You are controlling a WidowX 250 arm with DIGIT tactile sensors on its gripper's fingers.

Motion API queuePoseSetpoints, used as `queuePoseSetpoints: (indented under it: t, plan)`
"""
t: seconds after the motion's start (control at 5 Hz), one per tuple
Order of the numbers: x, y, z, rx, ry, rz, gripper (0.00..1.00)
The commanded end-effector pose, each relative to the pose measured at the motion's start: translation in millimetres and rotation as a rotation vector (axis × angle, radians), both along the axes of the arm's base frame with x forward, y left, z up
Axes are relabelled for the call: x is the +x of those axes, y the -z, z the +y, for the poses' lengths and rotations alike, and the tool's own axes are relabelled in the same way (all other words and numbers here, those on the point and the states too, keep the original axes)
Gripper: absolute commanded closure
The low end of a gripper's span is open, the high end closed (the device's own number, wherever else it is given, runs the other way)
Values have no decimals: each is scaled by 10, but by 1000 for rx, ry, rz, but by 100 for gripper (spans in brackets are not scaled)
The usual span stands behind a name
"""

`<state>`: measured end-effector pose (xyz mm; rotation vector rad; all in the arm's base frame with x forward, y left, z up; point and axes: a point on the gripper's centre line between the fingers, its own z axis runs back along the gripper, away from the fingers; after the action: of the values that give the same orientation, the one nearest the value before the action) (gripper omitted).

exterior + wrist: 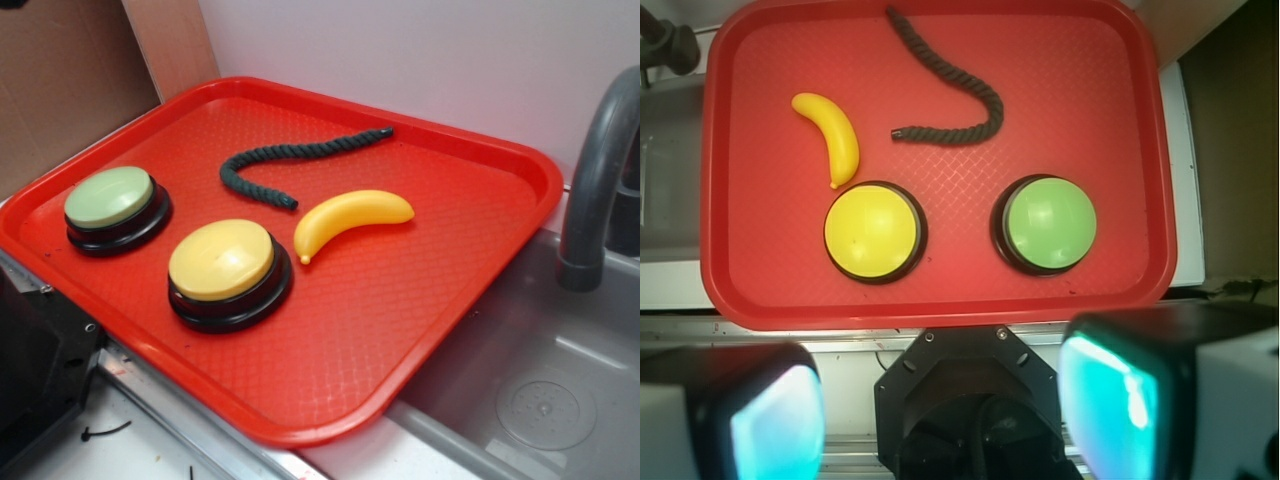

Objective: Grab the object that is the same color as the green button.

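A dark green twisted rope piece (pixel 290 160) lies wavy on the red tray (pixel 440 280), toward its back; it also shows in the wrist view (pixel 960 95). The pale green domed button (pixel 110 197) on a black base sits at the tray's left; in the wrist view (pixel 1048 222) it is on the right. My gripper (pixel 940 415) is open and empty, high above the tray's near edge, well short of the rope. Its two fingers (pixel 775 420) show blurred at the bottom of the wrist view. The gripper does not show in the exterior view.
A yellow plastic banana (pixel 350 218) lies beside the rope's near end. A yellow-topped button (pixel 225 268) stands next to the green one. A grey sink basin (pixel 540 390) with a grey faucet (pixel 595 180) lies right of the tray. The black robot base (pixel 40 370) is at the lower left.
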<state>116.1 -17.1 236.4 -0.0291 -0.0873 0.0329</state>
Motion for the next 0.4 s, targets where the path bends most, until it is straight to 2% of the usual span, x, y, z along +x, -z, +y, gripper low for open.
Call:
queuePoseSetpoints:
  t: [0.0, 0.2]
  plan:
    - [0, 0, 0, 0, 0, 0, 0]
    - [62, 18, 34, 16, -133, 25, 0]
